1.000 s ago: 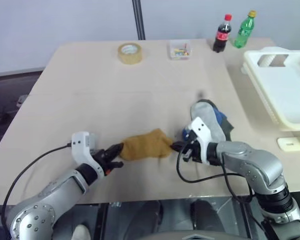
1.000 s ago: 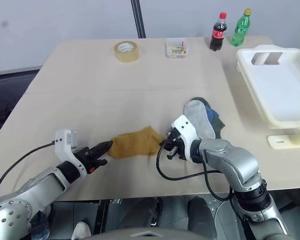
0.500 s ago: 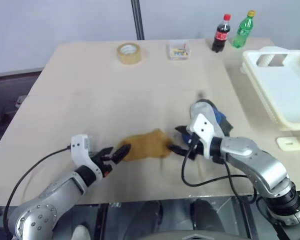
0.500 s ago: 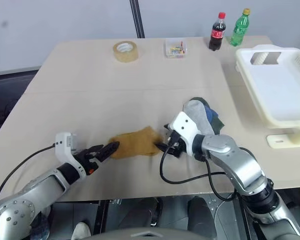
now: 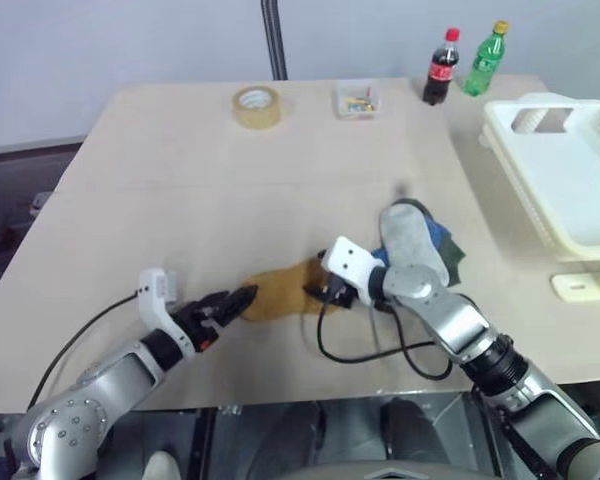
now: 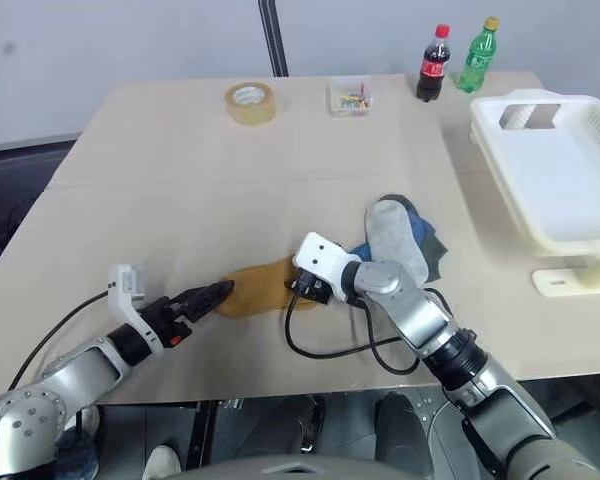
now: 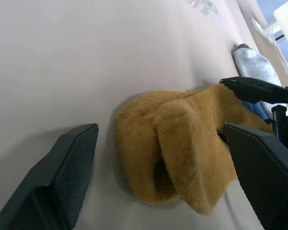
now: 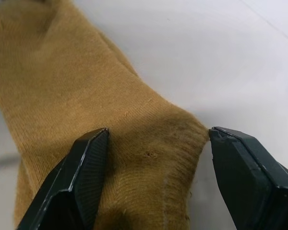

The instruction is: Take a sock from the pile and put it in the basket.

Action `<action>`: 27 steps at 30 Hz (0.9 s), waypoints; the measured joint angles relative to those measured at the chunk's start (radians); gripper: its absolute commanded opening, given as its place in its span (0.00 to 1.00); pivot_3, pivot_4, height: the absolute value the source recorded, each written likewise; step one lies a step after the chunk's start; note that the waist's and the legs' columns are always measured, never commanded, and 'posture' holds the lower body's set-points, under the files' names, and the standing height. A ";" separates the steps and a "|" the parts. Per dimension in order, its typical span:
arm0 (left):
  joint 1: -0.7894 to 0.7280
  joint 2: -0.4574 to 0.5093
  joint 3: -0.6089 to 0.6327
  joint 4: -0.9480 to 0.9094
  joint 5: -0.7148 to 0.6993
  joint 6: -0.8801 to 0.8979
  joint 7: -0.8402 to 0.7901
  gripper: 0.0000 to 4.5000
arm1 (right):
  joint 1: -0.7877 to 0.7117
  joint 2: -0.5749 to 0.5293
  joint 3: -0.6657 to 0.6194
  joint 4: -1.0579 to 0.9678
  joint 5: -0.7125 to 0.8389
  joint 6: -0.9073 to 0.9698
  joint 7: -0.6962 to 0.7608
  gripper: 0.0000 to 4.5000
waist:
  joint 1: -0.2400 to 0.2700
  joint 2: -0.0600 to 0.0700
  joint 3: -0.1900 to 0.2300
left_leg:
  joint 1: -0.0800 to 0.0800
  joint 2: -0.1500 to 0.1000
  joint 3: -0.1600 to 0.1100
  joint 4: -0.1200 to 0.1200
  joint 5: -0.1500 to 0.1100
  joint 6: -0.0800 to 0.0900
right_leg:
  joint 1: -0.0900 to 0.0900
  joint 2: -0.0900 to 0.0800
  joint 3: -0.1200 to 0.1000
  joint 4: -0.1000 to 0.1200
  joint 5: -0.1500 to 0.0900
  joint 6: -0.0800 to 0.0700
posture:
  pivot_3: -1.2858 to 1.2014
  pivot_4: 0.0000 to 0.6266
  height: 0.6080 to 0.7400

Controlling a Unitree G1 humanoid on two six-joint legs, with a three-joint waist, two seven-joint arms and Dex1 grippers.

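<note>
While spread on the table: mustard yellow-brown soft fabric sock (image 5: 280, 298), lying flat, not lifted, just beside the small heap of light grey, blue and dark green socks (image 5: 420, 245).
Right gripper (image 8: 153, 167): black fingers parted, straddling one end of the sock, not yet pinching.
Left gripper (image 5: 235, 303): fingers apart at the sock's opposite end, fabric between them, holding nothing.
Basket: large white rectangular slotted plastic basket (image 5: 570, 195), well apart from the sock, beyond the heap at the table's edge.
Risk, thin bite: could close on only the hem edge and let the fabric slip out on lifting, since the sock lies flat and soft.
Risk, both ends: could stretch or tug the sock if both grippers close together.
Risk, heap: could drag the grey sock along on the way to the basket, given the right arm's black cable (image 5: 370, 355) lying looped close by.
Surface: beige, smooth tabletop (image 5: 230, 190), matte, little grip for fabric.
Far from the sock: roll of tan tape (image 5: 258, 105), small clear box of coloured bits (image 5: 358, 99), dark cola bottle (image 5: 441, 67), green bottle (image 5: 488, 59).
Room: pale grey wall, dark pole (image 5: 273, 38) behind the table.
</note>
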 measured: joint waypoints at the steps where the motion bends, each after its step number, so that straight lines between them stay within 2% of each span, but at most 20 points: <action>1: -0.003 0.003 0.005 0.016 -0.007 0.002 -0.011 0.99 | 0.000 0.003 0.000 0.002 -0.009 -0.008 0.003 0.77 | 0.000 0.000 0.000 | 0.000 0.000 0.000 0.000 0.000 0.000 | 0.000 0.000 0.000 0.000 0.000 0.000 | 0.52 0.24 1.00; 6: -0.031 0.027 0.002 0.066 -0.011 0.020 -0.053 0.99 | 0.012 0.017 -0.005 0.002 -0.041 -0.015 0.006 0.77 | 0.000 0.001 -0.003 | 0.001 0.000 0.000 0.000 0.000 0.000 | 0.000 0.000 0.000 0.001 0.000 0.000 | 0.52 0.24 1.00; 12: -0.082 0.047 -0.031 0.120 0.016 0.062 -0.063 0.99 | 0.026 0.028 -0.008 0.002 -0.066 -0.012 0.005 0.77 | 0.001 0.012 -0.013 | 0.003 0.000 0.000 -0.001 0.000 0.000 | 0.002 0.000 0.001 0.001 0.000 0.000 | 0.52 0.24 1.00; 16: -0.136 0.045 -0.043 0.172 0.012 0.113 -0.062 0.99 | 0.035 0.039 -0.009 0.004 -0.084 -0.011 0.005 0.77 | 0.005 0.016 -0.016 | 0.014 0.000 0.000 -0.004 0.000 0.000 | 0.012 0.000 0.001 -0.001 0.000 0.000 | 0.52 0.24 1.00; 19: -0.180 0.038 -0.040 0.215 -0.025 0.163 -0.061 0.99 | 0.039 0.048 -0.010 0.006 -0.095 -0.010 0.004 0.77 | 0.006 0.018 -0.017 | 0.017 0.000 0.000 -0.004 0.000 0.000 | 0.015 -0.001 0.000 -0.001 0.000 0.000 | 0.52 0.24 1.00; 24: -0.230 -0.012 -0.073 0.288 -0.213 0.302 -0.073 0.99 | 0.039 0.064 -0.014 0.011 -0.108 -0.010 0.005 0.77 | 0.002 0.017 -0.017 | 0.016 -0.001 -0.001 -0.004 0.000 0.000 | 0.014 -0.001 0.000 -0.001 0.000 0.000 | 0.52 0.24 1.00; 27: -0.232 -0.018 -0.109 0.303 -0.276 0.358 -0.085 0.99 | 0.039 0.074 -0.014 0.014 -0.113 -0.011 0.004 0.77 | -0.002 0.015 -0.016 | 0.015 0.000 -0.001 -0.004 0.000 0.000 | 0.013 0.000 0.000 -0.001 0.000 0.000 | 0.52 0.24 1.00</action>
